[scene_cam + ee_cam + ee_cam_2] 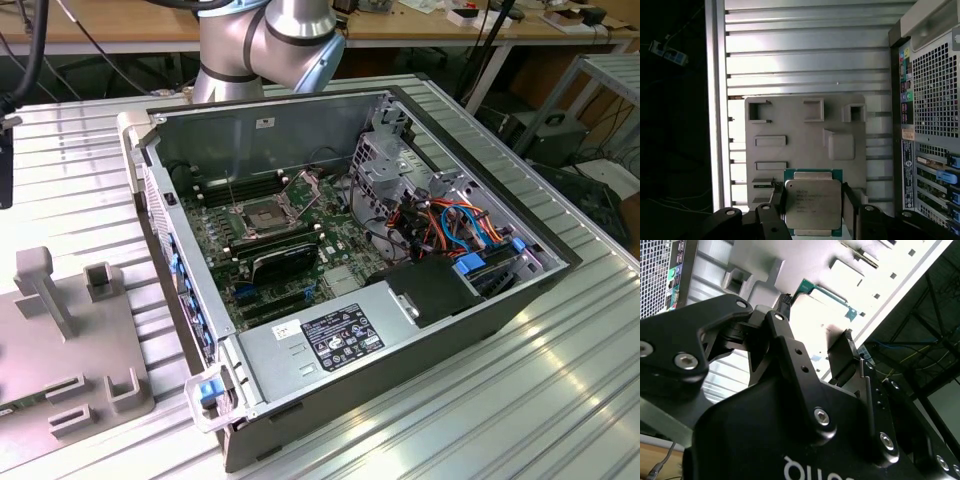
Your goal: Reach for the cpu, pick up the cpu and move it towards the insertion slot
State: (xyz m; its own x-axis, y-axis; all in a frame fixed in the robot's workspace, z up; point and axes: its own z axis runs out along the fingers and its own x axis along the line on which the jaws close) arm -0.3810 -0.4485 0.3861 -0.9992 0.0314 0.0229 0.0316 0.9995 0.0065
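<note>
The cpu is held flat above a grey holder plate in the first wrist view, its pale metal face up and a green edge showing around it. The claw stands over it with one black finger along one side of the chip and the other along the opposite side; the fingers grip the chip's edges. In the second wrist view the claw is seen from behind its black body, two fingertips apart with the green-edged cpu between and beyond them. The holder plate carries several raised brackets and recesses and rests on the ribbed metal surface, beside the perforated rear panel of an open computer case. In the exterior view the case lies on its side on the surface (lid off, motherboard exposed), and the insertion slot sits on the board with its metal frame raised, well apart from the holder plate at the exterior view's left. The arm's grey joint rises behind the case
</note>
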